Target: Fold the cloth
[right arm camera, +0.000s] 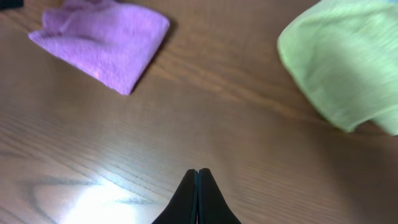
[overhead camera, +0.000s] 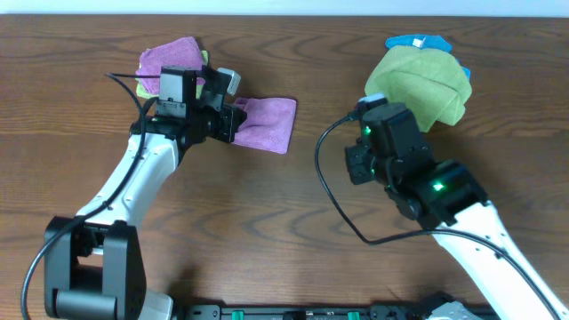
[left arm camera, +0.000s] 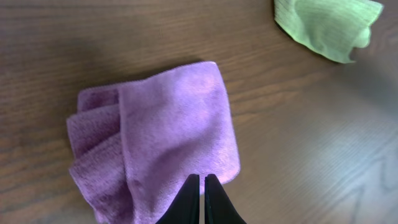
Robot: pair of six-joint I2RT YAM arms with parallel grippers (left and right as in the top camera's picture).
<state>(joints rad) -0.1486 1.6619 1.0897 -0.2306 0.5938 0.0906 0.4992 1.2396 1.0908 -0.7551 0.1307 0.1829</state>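
The mauve-purple cloth [overhead camera: 269,124] lies on the wooden table left of centre, doubled over. A smooth flap is on top and rumpled layers bunch at one side [left arm camera: 161,130]. My left gripper [left arm camera: 200,177] hangs over the cloth's near edge with its jaws shut and nothing between them; from overhead it is at the cloth's left end [overhead camera: 236,122]. My right gripper [right arm camera: 198,171] is shut over bare wood, well away from the cloth [right arm camera: 102,40], which shows at the upper left of its view.
A larger olive-green towel [overhead camera: 418,84] lies heaped at the back right, with a small blue cloth [overhead camera: 418,42] behind it. At the back left, another purple cloth [overhead camera: 169,58] lies on something yellow. A black cable [overhead camera: 333,196] loops beside the right arm.
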